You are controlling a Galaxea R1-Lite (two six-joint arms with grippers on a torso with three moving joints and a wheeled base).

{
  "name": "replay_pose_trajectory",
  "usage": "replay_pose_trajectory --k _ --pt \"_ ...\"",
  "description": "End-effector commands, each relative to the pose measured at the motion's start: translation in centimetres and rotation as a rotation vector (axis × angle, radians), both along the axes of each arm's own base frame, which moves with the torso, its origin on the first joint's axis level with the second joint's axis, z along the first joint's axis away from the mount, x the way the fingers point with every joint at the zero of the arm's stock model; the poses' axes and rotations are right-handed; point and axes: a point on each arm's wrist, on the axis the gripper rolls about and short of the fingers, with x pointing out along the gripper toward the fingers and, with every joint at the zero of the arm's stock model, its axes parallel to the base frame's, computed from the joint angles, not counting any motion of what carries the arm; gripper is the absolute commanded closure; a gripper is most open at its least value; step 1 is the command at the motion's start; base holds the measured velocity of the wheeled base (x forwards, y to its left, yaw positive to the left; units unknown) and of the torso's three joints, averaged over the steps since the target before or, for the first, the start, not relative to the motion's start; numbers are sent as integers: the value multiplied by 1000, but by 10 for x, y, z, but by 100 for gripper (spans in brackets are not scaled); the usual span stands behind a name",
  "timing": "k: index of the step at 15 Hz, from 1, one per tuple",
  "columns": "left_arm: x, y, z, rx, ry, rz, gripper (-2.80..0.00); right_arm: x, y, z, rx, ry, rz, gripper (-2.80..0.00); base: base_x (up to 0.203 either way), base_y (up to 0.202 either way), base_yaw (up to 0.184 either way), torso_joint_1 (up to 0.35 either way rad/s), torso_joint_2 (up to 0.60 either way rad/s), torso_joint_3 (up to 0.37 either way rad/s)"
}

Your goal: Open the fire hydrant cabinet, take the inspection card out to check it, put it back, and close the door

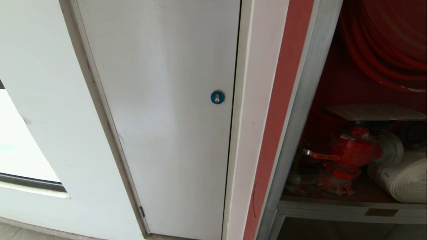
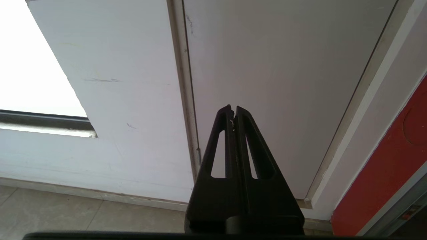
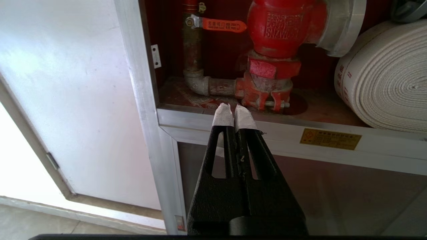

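both tools [image 2: 233, 115] [image 3: 234, 113] closed, empty.

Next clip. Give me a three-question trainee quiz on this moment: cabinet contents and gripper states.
1. True or false: the right gripper is holding the inspection card.
2. Which item lies beside the red hydrant valve on the floor of the fire hydrant cabinet?
A. a white rolled hose
B. a fire extinguisher
C. a bucket
3. Fill in: the lock on the plain white panel is coloured ____.

Key
1. False. Its taped fingertips are shut together with nothing between them, in front of the cabinet's lower crossbar. The left gripper is also shut and empty, facing the white panel.
2. A, the white rolled hose.
3. Blue.
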Motion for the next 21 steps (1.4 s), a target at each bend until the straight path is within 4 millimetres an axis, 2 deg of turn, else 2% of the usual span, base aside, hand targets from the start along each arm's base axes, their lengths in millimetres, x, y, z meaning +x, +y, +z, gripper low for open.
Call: replay_pose_trajectory --k 1,7,10,21 --pt "0 0 -2 0 6 0 0 0 0 -1 4 3 1 0 0 0 0 0 0 0" --pt "0 0 -2 0 6 0 0 0 0 -1 30 5 -13 0 0 0 0 0 0 0" --pt "0 0 -2 0 4 0 0 0 -2 -5 -18 40 -81 0 0 0 0 0 0 0" --pt "0 0 -2 0 4 0 0 0 -2 -6 -12 56 -70 0 0 0 0 0 0 0"
